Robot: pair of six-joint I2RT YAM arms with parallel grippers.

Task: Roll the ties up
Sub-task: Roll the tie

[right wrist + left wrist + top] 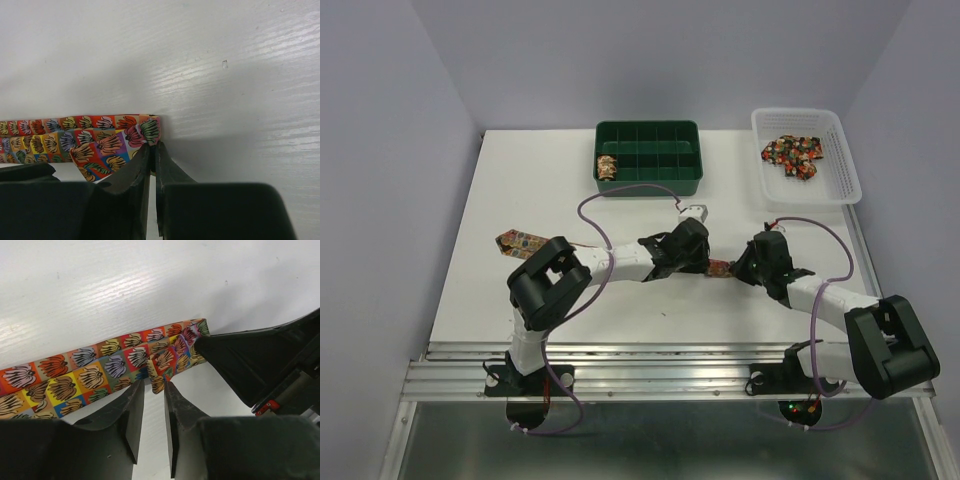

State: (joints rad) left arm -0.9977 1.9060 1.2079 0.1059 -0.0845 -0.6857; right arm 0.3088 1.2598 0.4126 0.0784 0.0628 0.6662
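Observation:
One of the ties [520, 241] lies flat across the table, a long strip with a multicoloured patchwork print, its end doubled over near the middle [718, 268]. In the left wrist view the tie [100, 372] runs left to right, and its folded tip sits just at my left gripper [154, 385], whose jaws stand a little apart over bare table. My right gripper [152, 146] is shut on the folded end of the tie [100, 142]. The right gripper [737, 270] and the left gripper [703, 264] face each other closely from above.
A green compartment tray [646, 186] at the back holds one rolled tie [607, 167] in a left cell. A white basket [845, 165] at the back right holds several loose ties [793, 152]. Purple cables loop over both arms.

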